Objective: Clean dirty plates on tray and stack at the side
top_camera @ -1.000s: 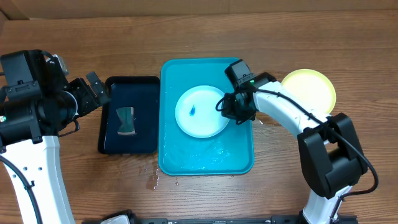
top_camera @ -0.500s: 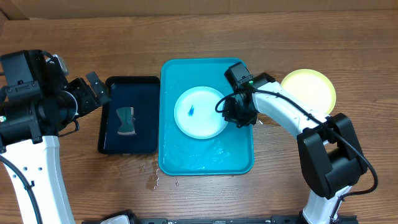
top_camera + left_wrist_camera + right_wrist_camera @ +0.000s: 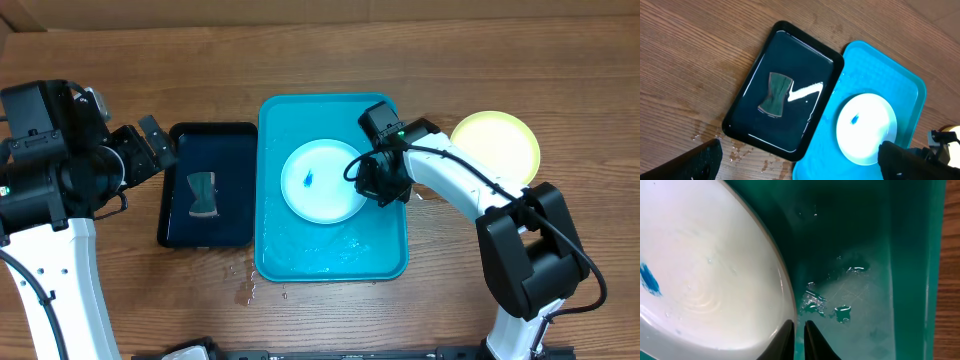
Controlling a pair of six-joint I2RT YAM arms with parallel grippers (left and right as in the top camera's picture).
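Our right gripper (image 3: 796, 330) pinches the rim of the blue-smeared plate (image 3: 320, 182) lying in the turquoise tray (image 3: 275, 250); our left gripper (image 3: 802, 159) gapes empty. We judge scrubbing comes next, needing the sponge (image 3: 203, 194) fetched.

Blue-smeared white plate (image 3: 325, 190), turquoise tray (image 3: 330, 257), black tray (image 3: 211, 129)

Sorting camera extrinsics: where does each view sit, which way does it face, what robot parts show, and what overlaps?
Overhead: fixed above the table, facing straight down; tray, plate, black tray; both arms show, with left pincer and right pincer.
Left wrist: high at left, angled down and rightward over the black tray and sponge; own open fingertips at the bottom corners.
Right wrist: low inside the tray, close on the plate rim; own pincer shut on it.
Shared: the plate and its blue smear, in all three.
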